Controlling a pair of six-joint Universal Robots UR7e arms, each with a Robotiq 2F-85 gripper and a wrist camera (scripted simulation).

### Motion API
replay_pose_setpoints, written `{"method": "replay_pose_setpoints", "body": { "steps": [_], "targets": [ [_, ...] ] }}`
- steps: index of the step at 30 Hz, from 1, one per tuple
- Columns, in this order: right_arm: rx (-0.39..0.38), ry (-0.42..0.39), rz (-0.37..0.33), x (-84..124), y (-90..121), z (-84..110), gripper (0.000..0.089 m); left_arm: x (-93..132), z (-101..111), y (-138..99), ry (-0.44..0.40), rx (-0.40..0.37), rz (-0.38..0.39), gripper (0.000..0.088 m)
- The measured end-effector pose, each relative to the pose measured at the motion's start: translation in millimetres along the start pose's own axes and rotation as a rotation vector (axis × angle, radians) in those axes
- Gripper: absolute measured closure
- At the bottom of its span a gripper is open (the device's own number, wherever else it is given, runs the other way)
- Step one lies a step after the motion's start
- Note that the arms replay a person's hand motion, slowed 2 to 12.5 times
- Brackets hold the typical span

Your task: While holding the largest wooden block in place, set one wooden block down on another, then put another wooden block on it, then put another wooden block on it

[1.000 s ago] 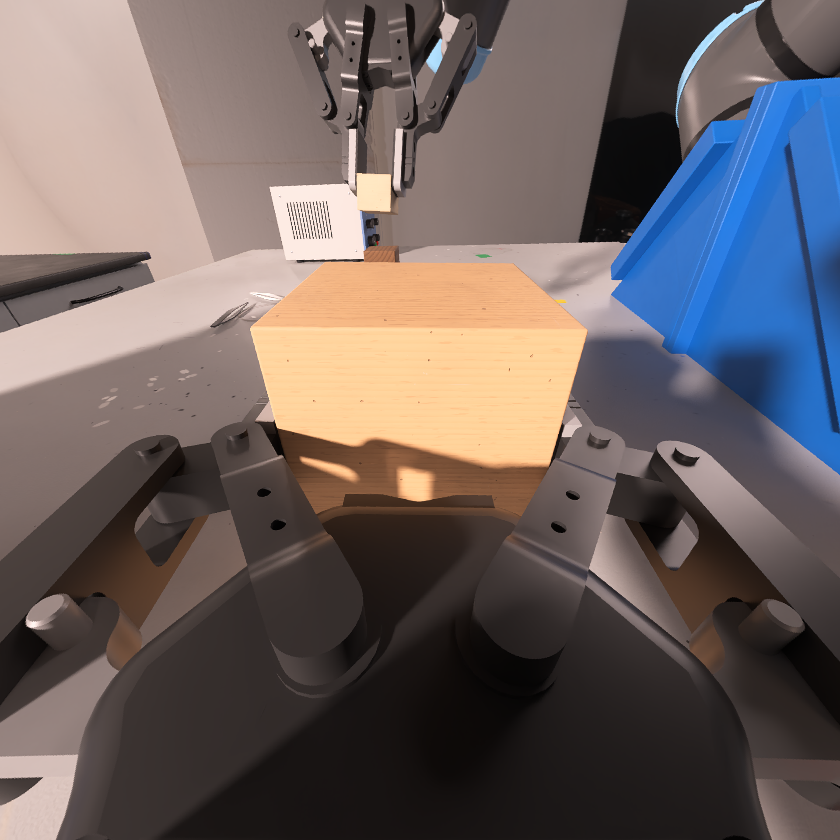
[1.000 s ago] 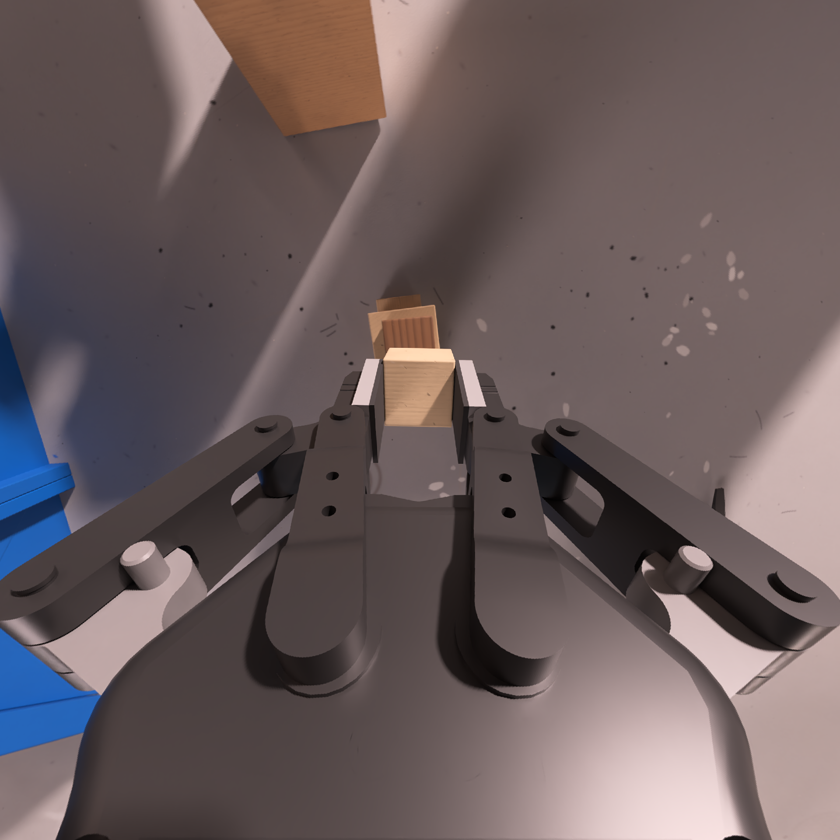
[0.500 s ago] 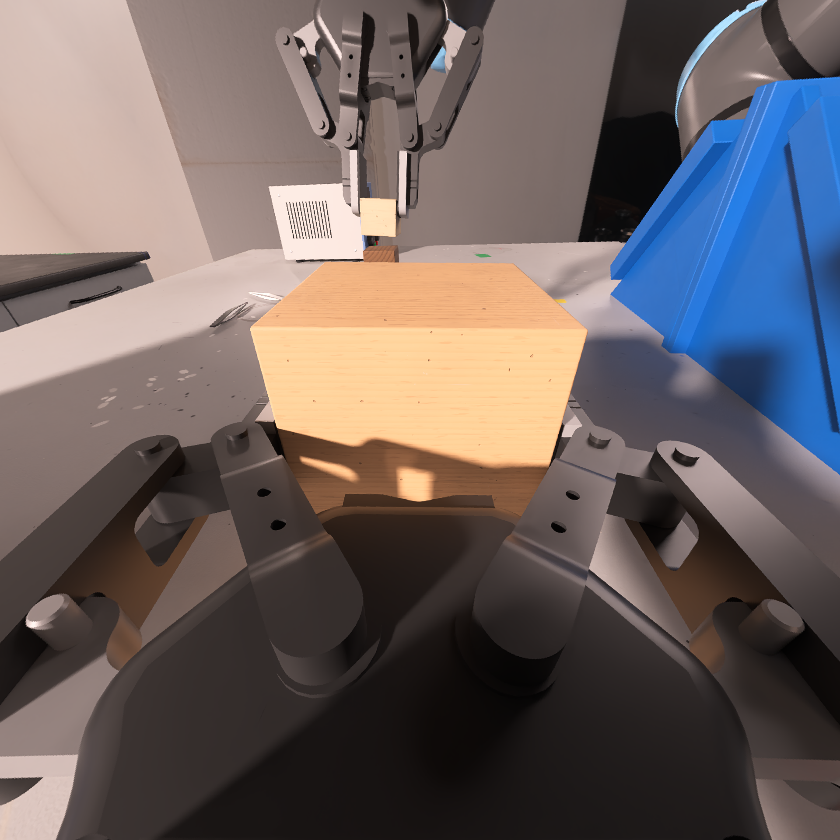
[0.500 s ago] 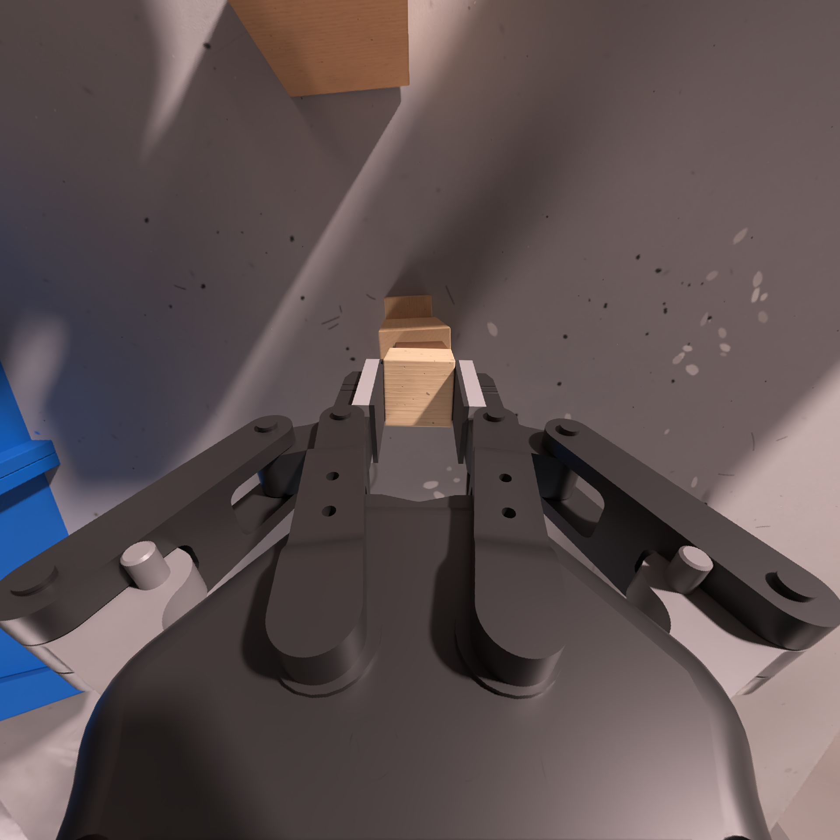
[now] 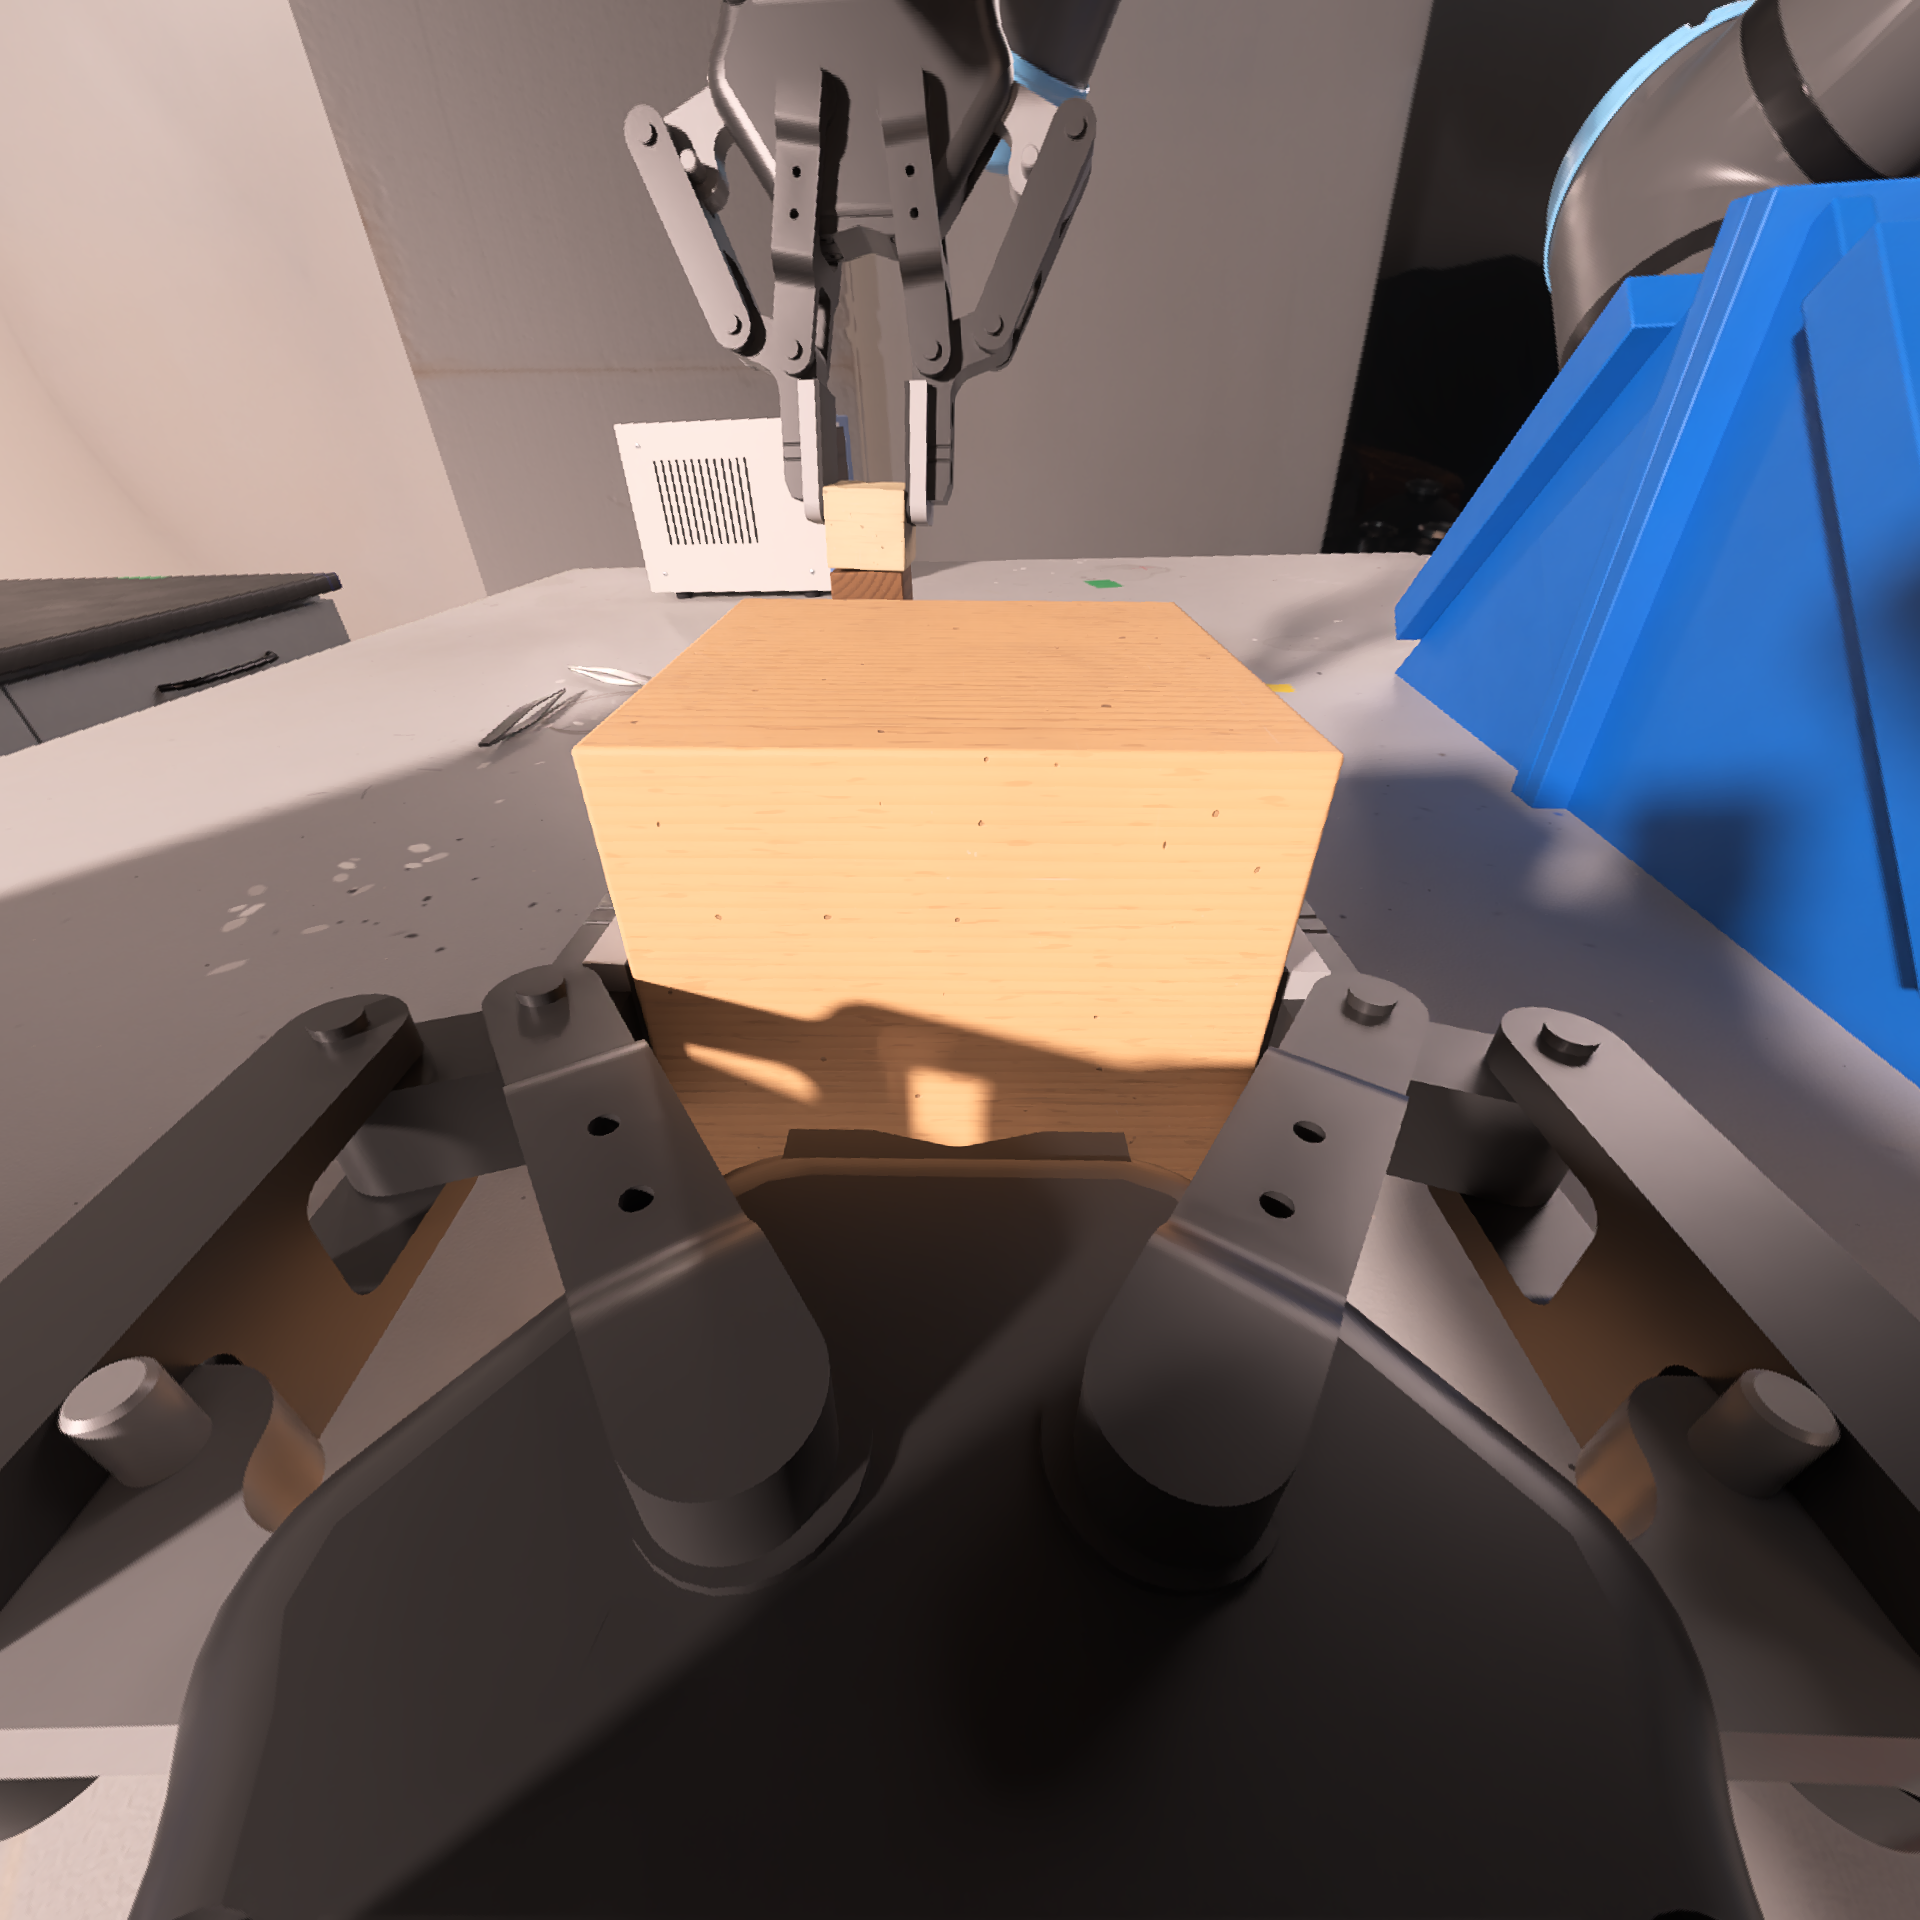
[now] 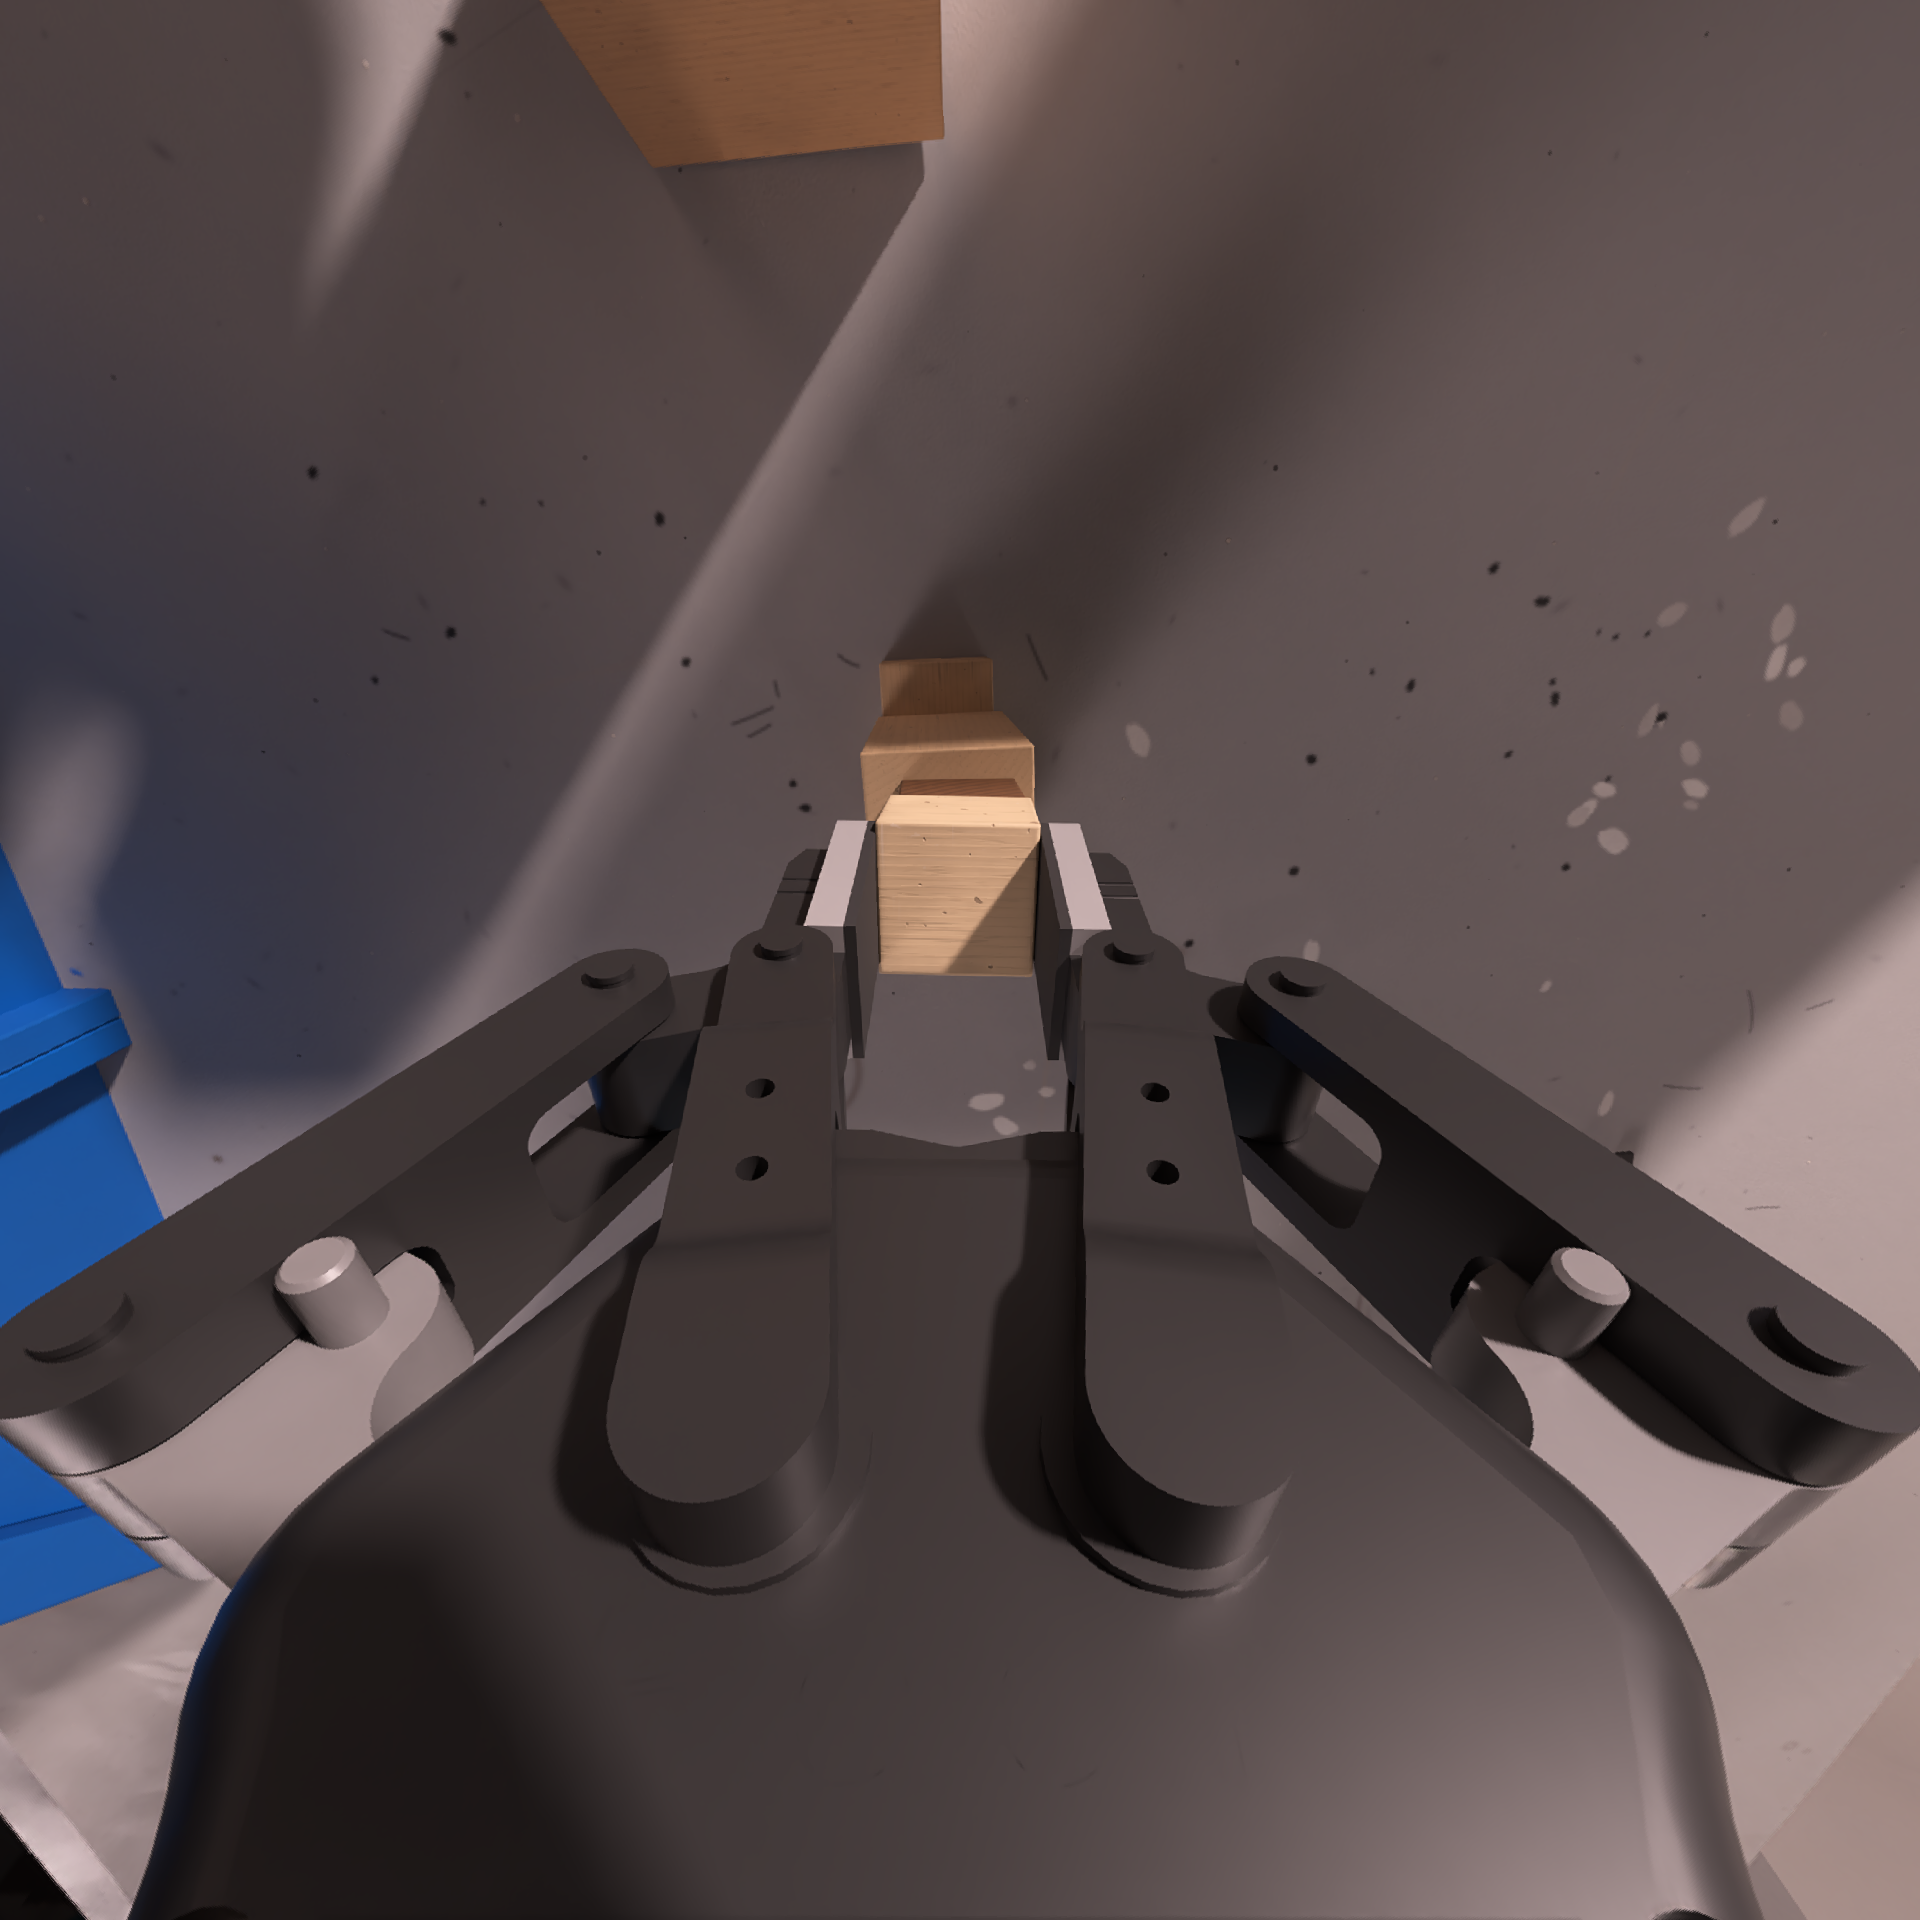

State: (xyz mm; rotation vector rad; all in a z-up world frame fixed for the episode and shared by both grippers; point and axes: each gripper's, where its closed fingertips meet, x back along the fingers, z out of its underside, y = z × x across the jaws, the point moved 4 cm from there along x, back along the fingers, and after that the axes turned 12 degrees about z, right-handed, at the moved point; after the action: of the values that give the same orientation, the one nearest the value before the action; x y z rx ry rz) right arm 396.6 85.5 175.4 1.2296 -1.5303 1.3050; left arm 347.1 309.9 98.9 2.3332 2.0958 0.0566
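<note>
On the grey tabletop, which is speckled with dark dots and pale flecks and crossed by broad bands of shadow, the largest wooden block sits clamped between the fingers of the left claw, one finger against each side face. Beyond it, farther back on the same surface, the right claw points down from above and grips a small pale block between its grey pads. That small block sits directly over a darker block, touching it or nearly so; the gap cannot be judged. From the right wrist view, the small pale block covers most of a short stack: a dark-topped block just under it, a wider pale block below, and another block behind. A white box with a vent grille stands at the tabletop's far edge. A blue structure rises on the right, a dark counter lies at left, and plain pale walls close the room.
</note>
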Motion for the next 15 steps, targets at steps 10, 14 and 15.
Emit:
{"method": "replay_pose_setpoints", "body": {
  "steps": [10, 14, 15],
  "targets": [
    [0.004, -0.002, -0.003, -3.0, -0.9, -1.3, 0.0628, 0.1, 0.0, 0.0, 0.000, 0.000, -0.001, 0.0126],
    [0.005, -0.004, -0.008, -3.8, -0.8, -1.8, 0.0629, 0.1, 0.0, 0.0, -0.001, 0.000, -0.001, 0.0126],
    [0.004, -0.005, -0.010, -4.0, -0.7, -1.9, 0.0629, 0.1, 0.0, 0.0, -0.001, 0.000, -0.001, 0.0126]
  ]
}}
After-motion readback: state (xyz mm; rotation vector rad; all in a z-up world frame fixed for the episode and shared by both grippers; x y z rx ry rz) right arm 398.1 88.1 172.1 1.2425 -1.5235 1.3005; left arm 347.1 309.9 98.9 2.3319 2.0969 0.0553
